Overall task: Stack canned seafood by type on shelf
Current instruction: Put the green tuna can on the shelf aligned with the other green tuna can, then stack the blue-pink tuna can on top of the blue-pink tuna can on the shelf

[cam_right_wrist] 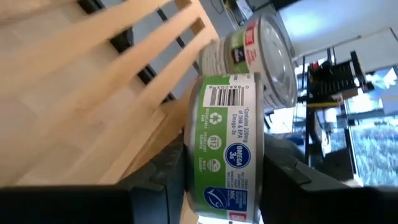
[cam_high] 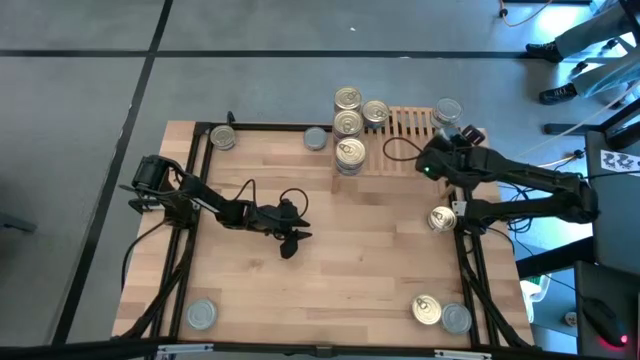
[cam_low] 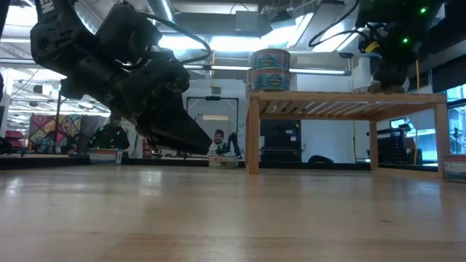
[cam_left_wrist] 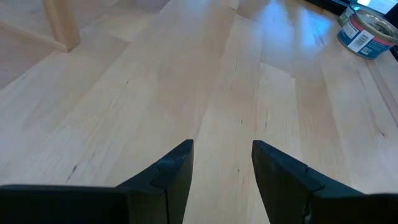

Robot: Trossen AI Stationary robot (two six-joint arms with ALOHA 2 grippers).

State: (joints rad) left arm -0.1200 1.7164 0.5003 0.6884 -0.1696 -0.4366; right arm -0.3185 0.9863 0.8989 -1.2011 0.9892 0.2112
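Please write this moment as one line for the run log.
left gripper: open, empty, over table middle | right gripper: shut on green-label can, at shelf right end | gold-top cans: on shelf left end

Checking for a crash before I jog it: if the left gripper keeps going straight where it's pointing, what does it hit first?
Probably nothing but bare table. The left gripper is open and empty, angled down at the wood. The nearest can sits off to one side of that line, though depth is hard to judge.
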